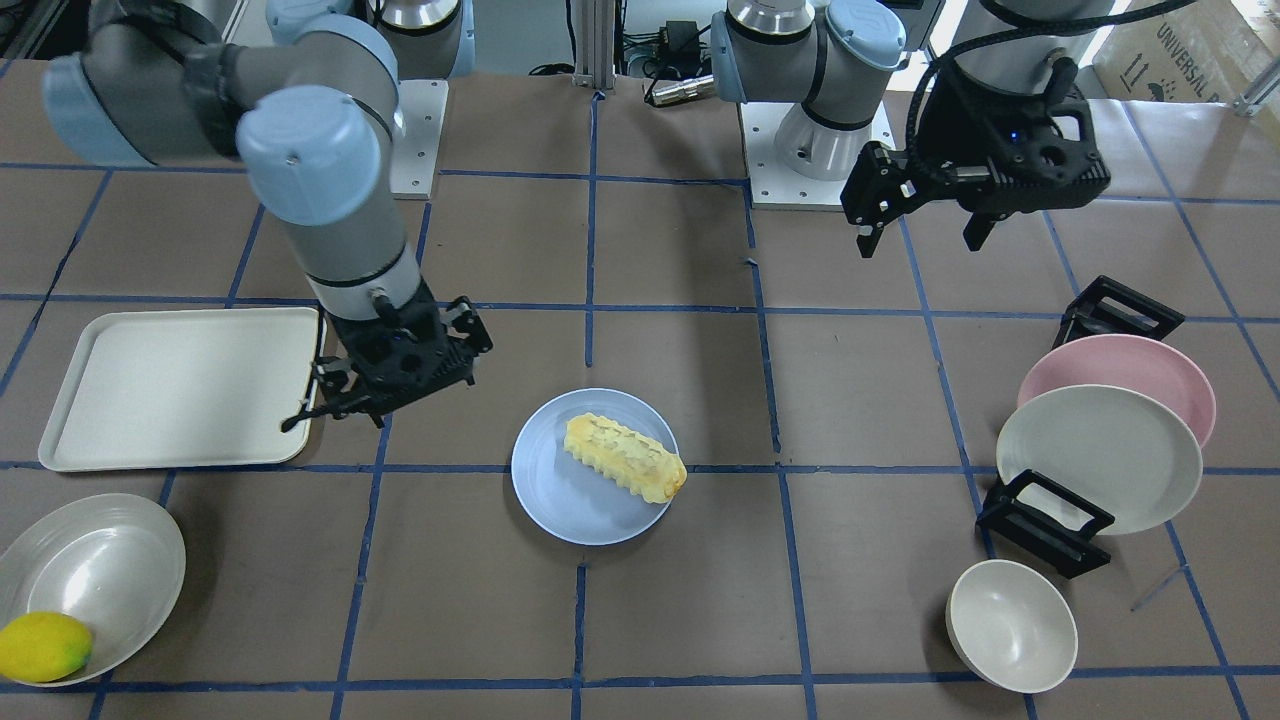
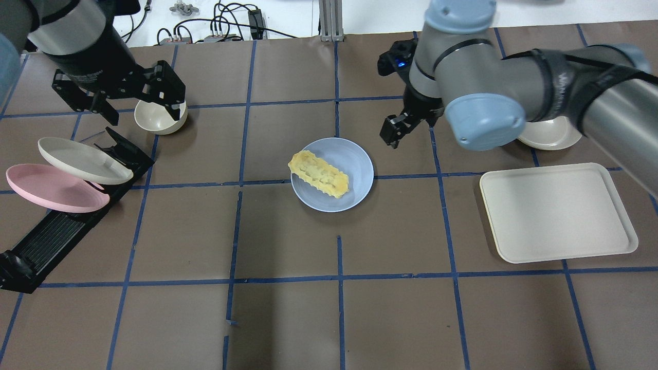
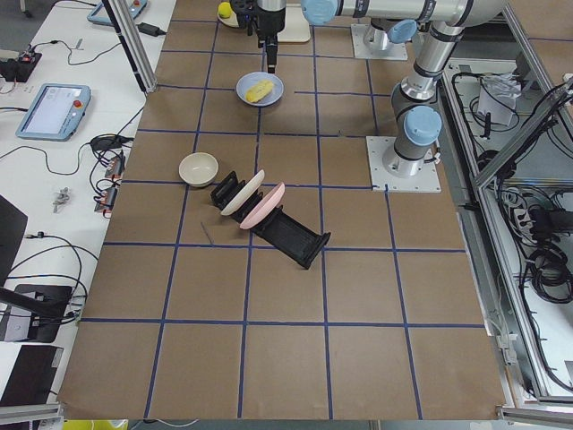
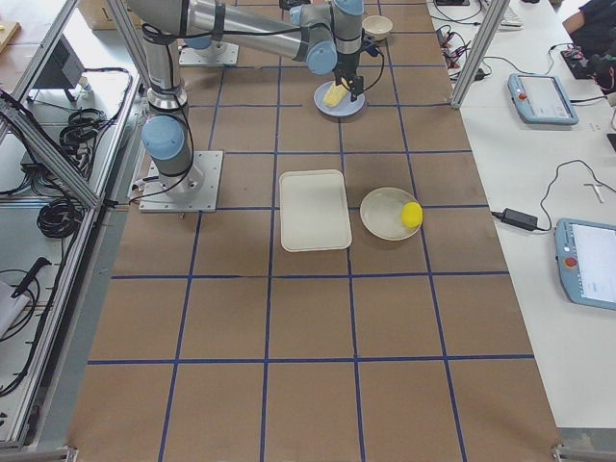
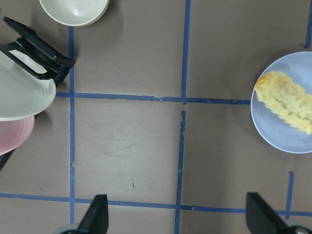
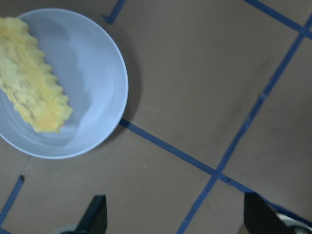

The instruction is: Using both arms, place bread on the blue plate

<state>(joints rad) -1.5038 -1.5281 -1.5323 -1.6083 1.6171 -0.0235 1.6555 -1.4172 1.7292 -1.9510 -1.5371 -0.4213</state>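
Low at the near left edge of the table (image 2: 288, 308), a long black rack (image 2: 56, 231) runs away from the camera. It carries a pink plate (image 2: 46, 187) and an off-white plate (image 2: 82, 160), both tilted. Just beyond them the left arm (image 2: 77, 36) comes in from the far left corner. The left gripper (image 2: 140, 113) points down over bare table, its fingers spread wide with nothing between them, well apart from the blue plate (image 2: 360, 172).

That plate is round, shallow and pale lavender-blue, and it sits flat near the middle of the table. The bread (image 2: 318, 173) lies on it at a slant, toward its left half. It is a long pale-yellow loaf with ridged, scalloped sides. One end is orange-brown and reaches the plate's rim on the side away from the robot.

Just right of the plate and a little beyond it, the right gripper (image 6: 176, 219) hangs over bare table, pointing down. Its fingers are also wide apart and hold nothing. The right arm (image 2: 483, 118) comes in from the right edge, its big elbow joint in front of the wrist. Its forearm crosses over a shallow bowl (image 2: 545, 136), where a lemon (image 1: 45, 645) lies. Nearer the robot on the right lies a pale rectangular tray (image 2: 558, 213).
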